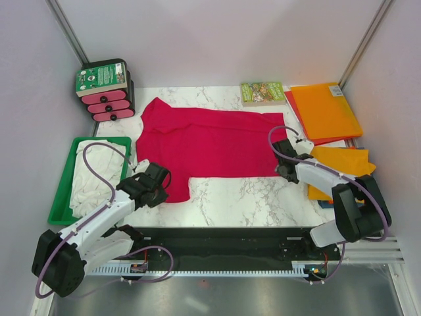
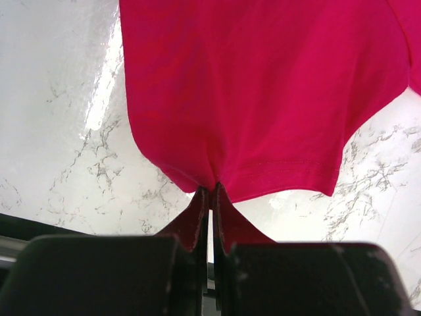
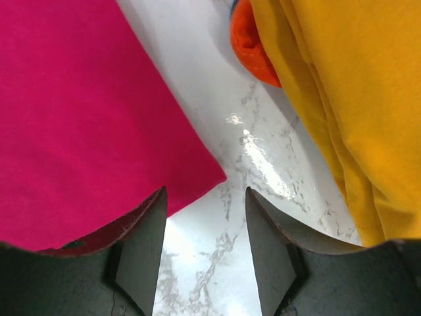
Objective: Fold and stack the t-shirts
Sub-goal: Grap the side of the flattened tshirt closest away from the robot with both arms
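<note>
A crimson red t-shirt (image 1: 210, 139) lies spread across the marble table. My left gripper (image 1: 160, 179) is shut on the hem of its near left sleeve (image 2: 263, 131), pinching the cloth between the fingertips. My right gripper (image 1: 284, 168) is open and empty just beside the shirt's near right corner (image 3: 99, 131), over bare marble. A white t-shirt (image 1: 92, 174) lies crumpled in the green tray. Orange and mustard yellow t-shirts sit at the right: one folded flat (image 1: 324, 108) at the back, one bunched (image 1: 342, 168) beside my right arm, also in the right wrist view (image 3: 355, 99).
A green plastic tray (image 1: 60, 197) stands at the left edge. A black and pink stack of boxes (image 1: 105, 92) is at the back left. A small green-covered book (image 1: 262, 92) lies at the back. Walls close in on both sides.
</note>
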`<action>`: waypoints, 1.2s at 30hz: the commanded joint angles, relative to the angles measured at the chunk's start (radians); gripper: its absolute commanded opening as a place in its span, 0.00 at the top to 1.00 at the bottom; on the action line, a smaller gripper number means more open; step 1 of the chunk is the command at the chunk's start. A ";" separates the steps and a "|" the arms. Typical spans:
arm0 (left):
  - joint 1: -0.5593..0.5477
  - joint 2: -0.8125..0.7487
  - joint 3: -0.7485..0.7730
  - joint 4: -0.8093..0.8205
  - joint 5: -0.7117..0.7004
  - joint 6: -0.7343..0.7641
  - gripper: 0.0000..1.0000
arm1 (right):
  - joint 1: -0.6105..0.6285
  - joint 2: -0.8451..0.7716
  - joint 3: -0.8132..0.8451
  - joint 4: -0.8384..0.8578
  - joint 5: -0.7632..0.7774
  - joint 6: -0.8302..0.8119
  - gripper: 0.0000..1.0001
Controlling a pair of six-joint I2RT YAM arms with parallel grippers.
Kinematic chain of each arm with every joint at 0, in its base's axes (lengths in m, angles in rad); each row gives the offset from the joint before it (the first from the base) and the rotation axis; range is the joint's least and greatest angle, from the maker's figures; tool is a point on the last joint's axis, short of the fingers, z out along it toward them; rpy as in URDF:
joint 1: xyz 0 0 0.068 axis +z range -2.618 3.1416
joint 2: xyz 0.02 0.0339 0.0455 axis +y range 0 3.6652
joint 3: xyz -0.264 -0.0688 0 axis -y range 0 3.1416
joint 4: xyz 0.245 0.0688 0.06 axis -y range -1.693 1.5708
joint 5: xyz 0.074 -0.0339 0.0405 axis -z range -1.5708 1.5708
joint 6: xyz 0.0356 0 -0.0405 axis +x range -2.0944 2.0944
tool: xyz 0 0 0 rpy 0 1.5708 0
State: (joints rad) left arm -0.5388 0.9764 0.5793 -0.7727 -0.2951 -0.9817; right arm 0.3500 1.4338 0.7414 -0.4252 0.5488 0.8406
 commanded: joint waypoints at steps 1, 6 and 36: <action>0.000 -0.010 0.027 -0.007 -0.015 -0.003 0.98 | -0.026 0.066 0.032 0.029 0.002 -0.005 0.42; 0.000 -0.019 0.030 -0.008 -0.019 0.000 0.98 | -0.065 0.090 0.013 0.032 -0.039 -0.006 0.42; -0.036 -0.162 0.034 -0.056 0.007 -0.046 0.98 | -0.082 -0.266 -0.148 -0.052 -0.078 -0.063 1.00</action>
State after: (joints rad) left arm -0.5526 0.8639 0.5793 -0.7918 -0.2859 -0.9852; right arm 0.2611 1.2736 0.6022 -0.4015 0.4469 0.8066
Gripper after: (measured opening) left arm 0.033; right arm 0.010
